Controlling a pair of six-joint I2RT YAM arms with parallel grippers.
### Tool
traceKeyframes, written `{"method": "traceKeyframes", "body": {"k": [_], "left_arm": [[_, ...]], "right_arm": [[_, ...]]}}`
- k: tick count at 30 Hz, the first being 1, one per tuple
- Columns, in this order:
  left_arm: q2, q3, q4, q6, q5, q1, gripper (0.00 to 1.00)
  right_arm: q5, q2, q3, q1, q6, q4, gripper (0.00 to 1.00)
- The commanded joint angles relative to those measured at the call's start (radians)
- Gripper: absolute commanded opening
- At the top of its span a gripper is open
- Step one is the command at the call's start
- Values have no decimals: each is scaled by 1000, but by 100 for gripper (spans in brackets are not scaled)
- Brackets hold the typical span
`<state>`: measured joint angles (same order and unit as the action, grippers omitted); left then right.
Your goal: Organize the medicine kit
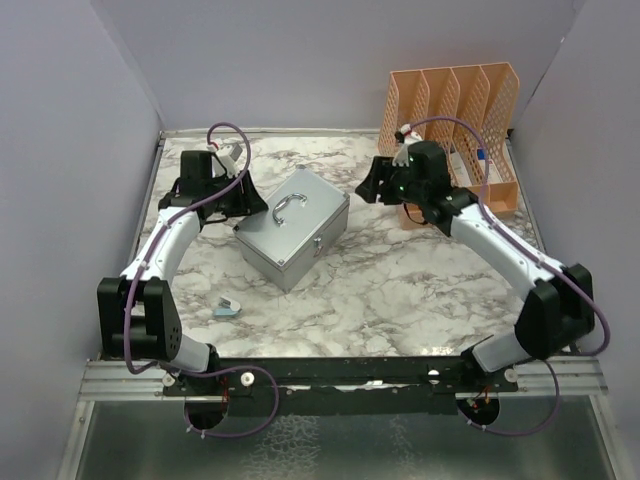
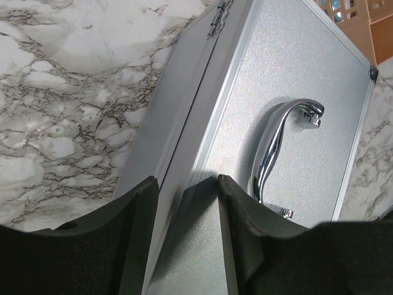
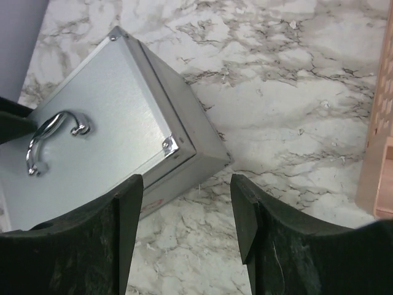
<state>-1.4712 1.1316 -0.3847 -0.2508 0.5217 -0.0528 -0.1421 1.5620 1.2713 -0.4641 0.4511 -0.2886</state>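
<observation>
The medicine kit (image 1: 292, 225) is a grey metal box, lid closed, lying at an angle mid-table. Its curved handle (image 1: 288, 208) is on top and its latch (image 1: 318, 243) faces the near right. My left gripper (image 1: 250, 205) is open at the box's back left side. In the left wrist view (image 2: 186, 184) its fingers straddle the lid's hinge-side edge, with the kit (image 2: 307, 74) and handle (image 2: 273, 147) just ahead. My right gripper (image 1: 368, 185) is open and empty. In the right wrist view (image 3: 187, 181) it hovers over the marble beside the kit's (image 3: 104, 141) right corner.
An orange mesh file organizer (image 1: 455, 130) stands at the back right, close behind the right arm, and shows at the right wrist view's edge (image 3: 377, 153). A small blue and white item (image 1: 228, 308) lies on the marble table near the left arm. Grey walls enclose the table.
</observation>
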Motion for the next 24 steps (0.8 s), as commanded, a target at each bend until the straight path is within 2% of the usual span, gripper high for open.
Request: {"method": "traceKeyframes", "body": {"k": [1,5,9,14,17,24], "left_arm": [[29,-60,-67,27,-38,1,44],[33,-75,-60,21,-25,1,32],[30,-81,-55,24,-39,1,27],[11,-82,-54,20,-47,0,26],[4,-85,-54,19,-52,1,26],[-13,-95,-44,19,-65,1,26]], "right_arm": [[33,-190,-175,-17,-95,134,59],[65,-265,-324,-78,-151,220,58],[136,-276,-422,-169,-164,280,57],[254,-222,-467,-305,-161,362,55],[310,-191,-508,-374,-159,498,54],[398,-100,-560,-451,-150,722,54]]}}
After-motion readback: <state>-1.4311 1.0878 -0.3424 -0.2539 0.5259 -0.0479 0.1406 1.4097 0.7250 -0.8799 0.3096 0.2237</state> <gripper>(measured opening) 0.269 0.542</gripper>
